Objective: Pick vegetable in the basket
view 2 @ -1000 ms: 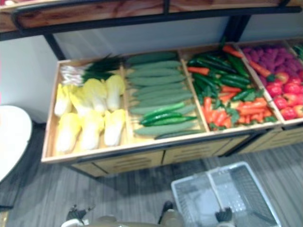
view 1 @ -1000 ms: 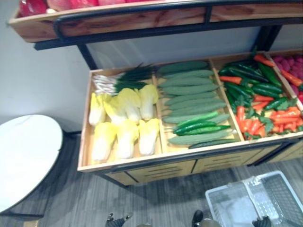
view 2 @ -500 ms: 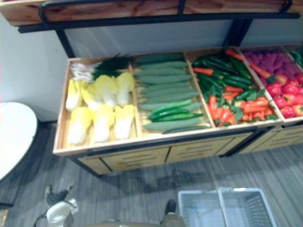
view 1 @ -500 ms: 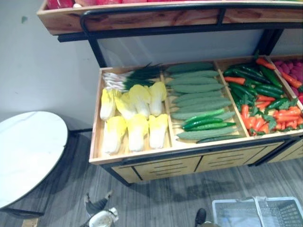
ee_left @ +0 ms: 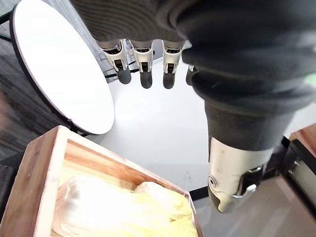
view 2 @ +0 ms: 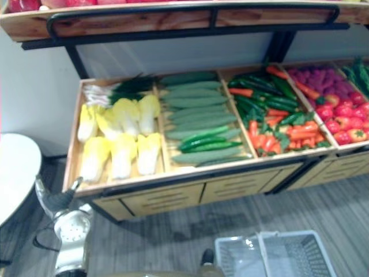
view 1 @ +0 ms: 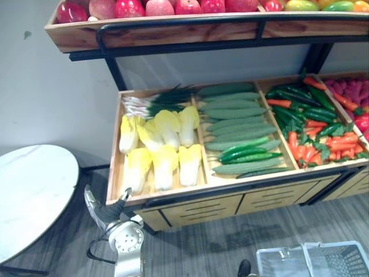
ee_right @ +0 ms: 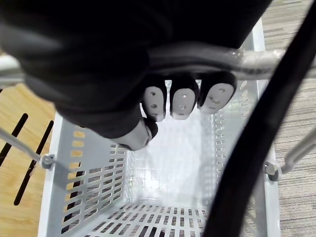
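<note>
Right wrist view shows right hand (ee_right: 180,100) curled round basket handle (ee_right: 242,57).

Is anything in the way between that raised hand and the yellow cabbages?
Only the crate's wooden front rim: the open left hand hangs just outside its left corner, the cabbages right behind it. The right hand grips the basket's handle.

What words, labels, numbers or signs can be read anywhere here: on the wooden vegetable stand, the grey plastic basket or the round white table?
None can be read. No price tag, label, number or sign shows on the wooden vegetable stand, the grey plastic basket or the round white table.
</note>
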Robot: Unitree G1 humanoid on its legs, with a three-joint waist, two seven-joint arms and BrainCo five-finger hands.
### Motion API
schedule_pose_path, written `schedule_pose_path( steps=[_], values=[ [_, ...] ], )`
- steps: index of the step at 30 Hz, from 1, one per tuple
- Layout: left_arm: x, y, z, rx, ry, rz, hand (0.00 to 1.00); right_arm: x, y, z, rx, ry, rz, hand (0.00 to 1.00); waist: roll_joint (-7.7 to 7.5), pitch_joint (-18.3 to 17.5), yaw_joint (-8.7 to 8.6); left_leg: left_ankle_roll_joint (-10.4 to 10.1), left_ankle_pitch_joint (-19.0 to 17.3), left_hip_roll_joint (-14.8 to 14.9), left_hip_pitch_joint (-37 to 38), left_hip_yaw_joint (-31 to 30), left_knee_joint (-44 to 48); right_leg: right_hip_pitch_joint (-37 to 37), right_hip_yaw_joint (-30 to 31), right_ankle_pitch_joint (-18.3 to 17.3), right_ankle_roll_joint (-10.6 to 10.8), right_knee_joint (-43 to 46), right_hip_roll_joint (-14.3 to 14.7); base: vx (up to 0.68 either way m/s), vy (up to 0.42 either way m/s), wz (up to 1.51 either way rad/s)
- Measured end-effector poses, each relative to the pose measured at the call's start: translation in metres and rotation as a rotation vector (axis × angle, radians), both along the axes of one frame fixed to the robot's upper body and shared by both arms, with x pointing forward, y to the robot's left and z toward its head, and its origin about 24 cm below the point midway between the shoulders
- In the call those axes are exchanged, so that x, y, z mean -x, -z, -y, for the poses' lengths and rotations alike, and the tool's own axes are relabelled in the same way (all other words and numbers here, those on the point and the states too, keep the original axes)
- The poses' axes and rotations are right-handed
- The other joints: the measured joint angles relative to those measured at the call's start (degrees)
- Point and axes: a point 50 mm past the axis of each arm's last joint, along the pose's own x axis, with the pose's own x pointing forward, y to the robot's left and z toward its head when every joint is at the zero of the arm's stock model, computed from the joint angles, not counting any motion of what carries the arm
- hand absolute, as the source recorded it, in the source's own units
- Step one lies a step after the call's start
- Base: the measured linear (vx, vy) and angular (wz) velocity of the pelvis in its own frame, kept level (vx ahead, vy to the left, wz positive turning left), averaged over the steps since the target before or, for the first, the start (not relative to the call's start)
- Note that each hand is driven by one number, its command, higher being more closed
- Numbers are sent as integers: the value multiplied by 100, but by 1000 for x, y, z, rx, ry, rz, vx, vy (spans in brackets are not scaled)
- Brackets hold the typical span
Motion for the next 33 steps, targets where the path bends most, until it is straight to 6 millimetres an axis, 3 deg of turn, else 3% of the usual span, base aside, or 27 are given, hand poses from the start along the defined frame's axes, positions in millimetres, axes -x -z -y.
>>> schedule_pose_path(
  steps=[6, 12, 18, 25, 33],
  values=[
    [-6, -6, -13, -30, -32, -13, 0, -1, 0, -1, 0, -8, 2, 100, -46, -37, -16, -20, -52, 2, 9, 88, 10, -51, 97, 0, 0, -1, 25, 2, 11, -9],
    [-9, 6, -34, -55, -94, -136, 0, -7, -2, 1, 8, -17, 19, 100, 3, -18, -29, -52, -108, 51, -18, 272, 12, -213, 301, -1, -2, -1, 100, 0, -4, -18],
    [-22, 6, -51, -64, -108, -192, 0, -20, -7, 6, 36, -52, 58, 100, 56, 87, -53, -66, -125, 71, -178, 354, 24, -434, 380, 0, -5, 1, 146, 15, -1, -6],
    [-32, 6, -69, -76, -137, -255, 0, -48, -14, 11, 62, -106, 126, 100, 58, 403, -136, -71, -128, 69, -223, 508, 15, -587, 525, 12, -23, 33, 200, 25, 0, -10],
    [-46, -2, -69, -80, -124, -242, 0, -64, -21, 14, 80, -128, 184, 100, 51, 637, -148, -71, -127, 21, -311, 635, 53, -829, 704, 9, -26, 198, 161, -15, -17, -10]
  ],
)
